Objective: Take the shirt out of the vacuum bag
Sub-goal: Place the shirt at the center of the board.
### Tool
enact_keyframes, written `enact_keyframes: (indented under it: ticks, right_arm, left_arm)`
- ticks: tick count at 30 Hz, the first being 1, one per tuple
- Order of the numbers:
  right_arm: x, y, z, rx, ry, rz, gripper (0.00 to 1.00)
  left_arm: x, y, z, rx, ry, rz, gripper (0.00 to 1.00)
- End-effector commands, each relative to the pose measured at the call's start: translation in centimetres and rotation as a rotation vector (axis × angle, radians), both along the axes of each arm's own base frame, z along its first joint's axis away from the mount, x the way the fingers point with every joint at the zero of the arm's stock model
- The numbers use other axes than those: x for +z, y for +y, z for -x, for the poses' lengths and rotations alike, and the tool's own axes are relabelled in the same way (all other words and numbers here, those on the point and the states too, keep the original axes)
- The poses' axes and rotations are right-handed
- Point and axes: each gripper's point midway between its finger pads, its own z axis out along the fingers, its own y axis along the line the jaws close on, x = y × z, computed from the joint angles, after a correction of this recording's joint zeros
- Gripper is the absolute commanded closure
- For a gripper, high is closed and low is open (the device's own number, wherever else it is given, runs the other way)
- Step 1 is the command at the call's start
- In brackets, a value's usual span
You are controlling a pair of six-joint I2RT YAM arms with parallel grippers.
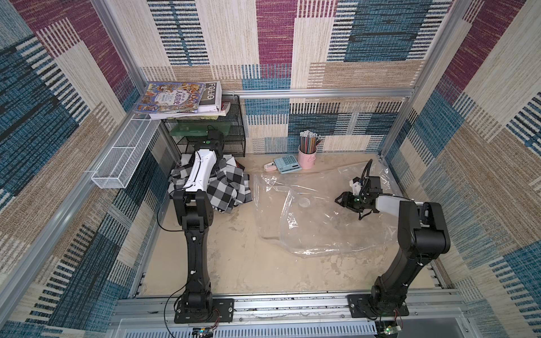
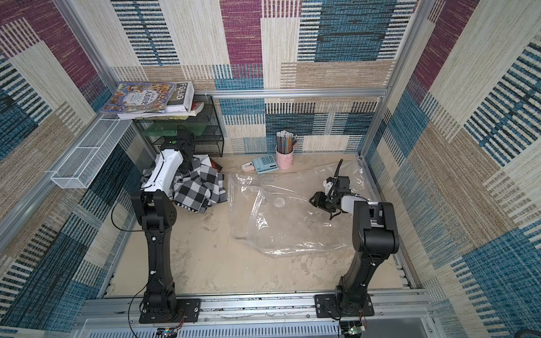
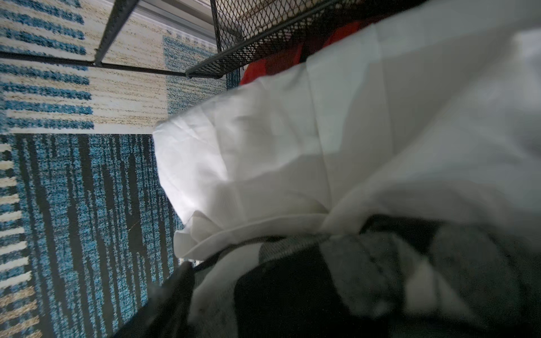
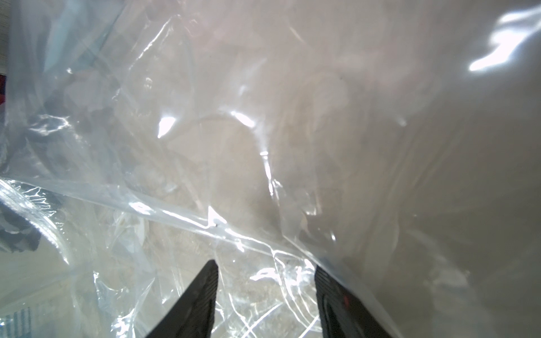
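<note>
Checked shirt (image 1: 228, 190): crumpled at the table's (image 1: 234, 263) back-left corner, just beside the bag (image 1: 307, 222).
Bag: flat on the right half; we judge it empty.
Left claw: above the shirt; it is well open.
Right claw (image 4: 265, 264): half open over film, clamping nothing.
Nearer arm: left.

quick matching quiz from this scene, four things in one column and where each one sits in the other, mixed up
Things
1. checked shirt
2. vacuum bag
3. pink pencil cup
4. books

Places
a. stacked on top of the black mesh rack
b. spread out, empty, beneath the right gripper
c. crumpled heap outside the vacuum bag
d. by the back wall, next to the blue calculator

Pairs: 1-c, 2-b, 3-d, 4-a
</note>
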Motion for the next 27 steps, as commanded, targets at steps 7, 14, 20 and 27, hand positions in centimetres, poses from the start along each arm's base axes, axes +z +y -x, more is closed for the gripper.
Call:
enact_keyframes:
  ticks: [7, 14, 20, 27]
  right_arm:
    - [-3.2, -1.6, 7.4, -0.056, 0.347, 0.097, 0.42]
    - [-1.3, -1.5, 6.5, -0.054, 0.301, 0.085, 0.39]
    - [0.7, -1.8, 5.5, -0.055, 0.246, 0.070, 0.19]
    - [4.2, -1.5, 3.9, -0.008, 0.149, 0.047, 0.02]
  left_arm:
    - [3.4, -0.2, 0.1, 0.029, -0.115, 0.046, 0.00]
    - [7.1, -1.3, 1.2, 0.019, -0.197, 0.130, 0.00]
    - [9.4, -2.5, 3.0, -0.003, -0.231, 0.216, 0.00]
    - [9.7, -6.1, 6.5, -0.041, -0.223, 0.450, 0.00]
